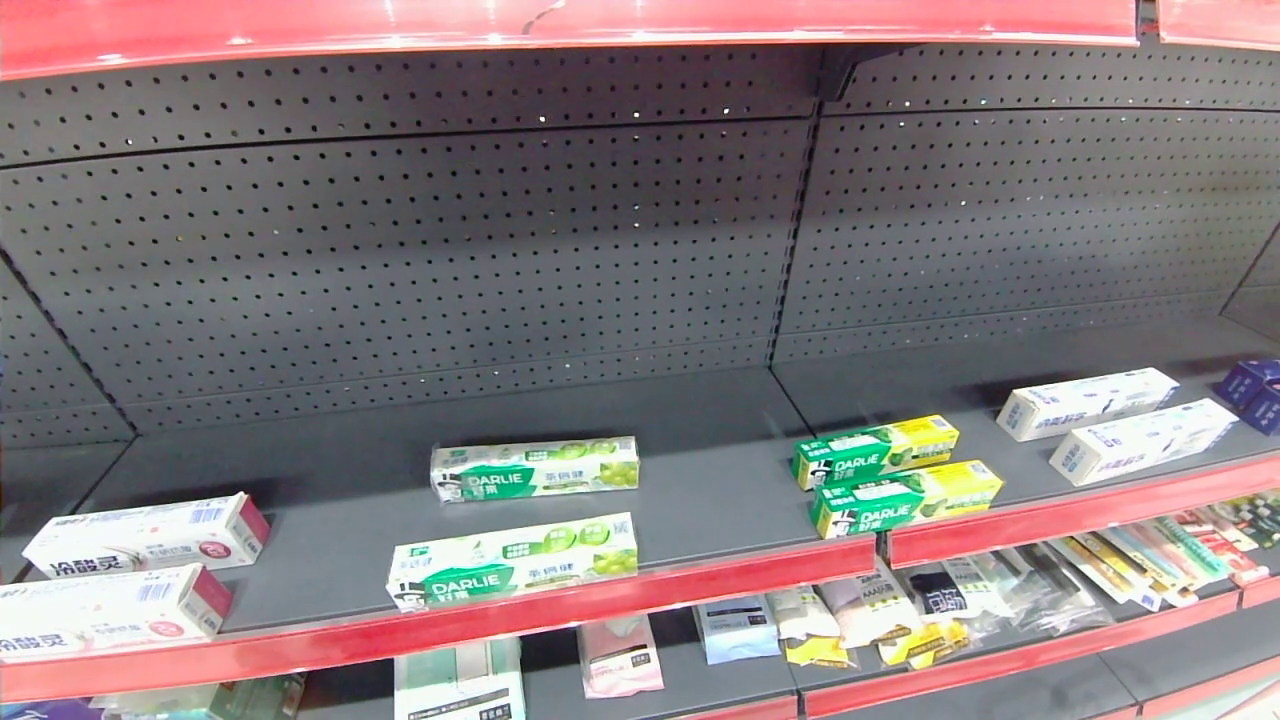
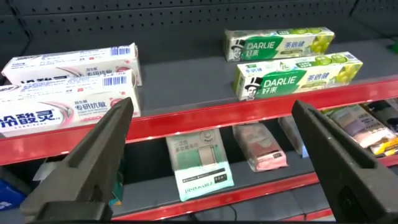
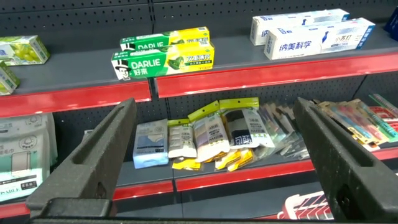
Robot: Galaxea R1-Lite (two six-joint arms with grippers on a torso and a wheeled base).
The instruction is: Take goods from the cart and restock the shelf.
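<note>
My left gripper and right gripper both hang wide open, holding nothing. Ahead, the green toothpaste boxes lie flat on the grey shelf, near its red front edge.

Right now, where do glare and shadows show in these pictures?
Head view: white glare spots on the red top panel; soft shadows lie behind the white-blue boxes on the grey shelf. Left wrist view: the lower shelf sits in shade under the red rail. Right wrist view: even light, no glare on the green boxes.
</note>
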